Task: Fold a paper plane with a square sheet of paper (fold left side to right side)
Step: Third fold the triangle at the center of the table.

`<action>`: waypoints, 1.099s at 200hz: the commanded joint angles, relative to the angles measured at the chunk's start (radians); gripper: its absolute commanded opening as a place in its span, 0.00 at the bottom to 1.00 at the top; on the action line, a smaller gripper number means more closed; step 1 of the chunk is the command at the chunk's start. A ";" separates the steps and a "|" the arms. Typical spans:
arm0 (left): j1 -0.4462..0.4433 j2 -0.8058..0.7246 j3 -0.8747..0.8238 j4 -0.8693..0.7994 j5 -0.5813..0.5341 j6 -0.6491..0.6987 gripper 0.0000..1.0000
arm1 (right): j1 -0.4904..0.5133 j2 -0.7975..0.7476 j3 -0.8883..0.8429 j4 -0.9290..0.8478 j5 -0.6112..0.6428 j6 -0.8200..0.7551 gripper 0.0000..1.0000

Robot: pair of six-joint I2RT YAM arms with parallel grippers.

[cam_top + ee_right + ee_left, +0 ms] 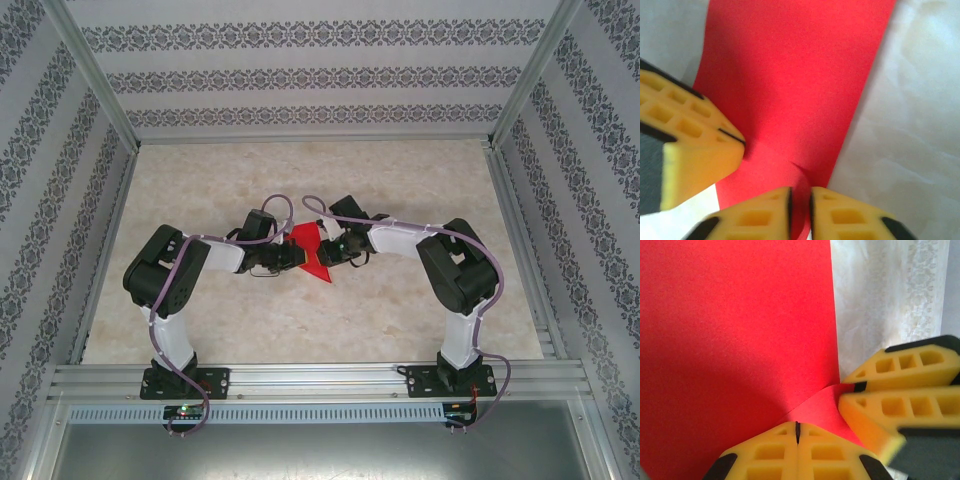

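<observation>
The pale marbled counter takes up the middle of the overhead view. The two arms bend inward from the bottom edge and meet at its centre. Between them lies the paper, red, mostly flat on the counter and narrowing to a point toward the bottom of the frame, so it looks part-folded already. The left gripper comes at it from the left. Its jaws are pressed tight together, with only a hairline between them, and their tips are right at a small raised curl of paper. I can't tell whether they have caught any of the sheet. The right gripper faces it from the right, just beside it. Its jaws are spread by a narrow slit, and the lifted edge of the paper runs up into that slit. The gap looks wider than the sheet, so I'd judge they are not clamping it. The two grippers sit close together near the same corner, with the little ripple of paper between them. I'd say the left-to-right fold is in hand, at the point of handling this edge. The next move calls for one firm pinch on the edge, and for the rest of the sheet to be held from sliding. After that the flap has to be carried squarely across, so the crease lands straight.
</observation>
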 commanded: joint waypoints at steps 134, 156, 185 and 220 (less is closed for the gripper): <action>-0.014 0.027 -0.030 -0.023 -0.060 0.031 0.01 | 0.029 -0.023 0.033 -0.134 -0.318 0.146 0.14; -0.013 0.027 -0.029 -0.029 -0.061 0.034 0.01 | 0.030 0.000 0.041 -0.169 -0.286 0.131 0.14; -0.013 0.027 -0.026 -0.032 -0.062 0.037 0.01 | 0.029 0.018 0.043 -0.209 -0.239 0.112 0.14; -0.013 0.025 -0.023 -0.040 -0.063 0.037 0.01 | 0.027 0.031 0.035 -0.208 -0.226 0.110 0.14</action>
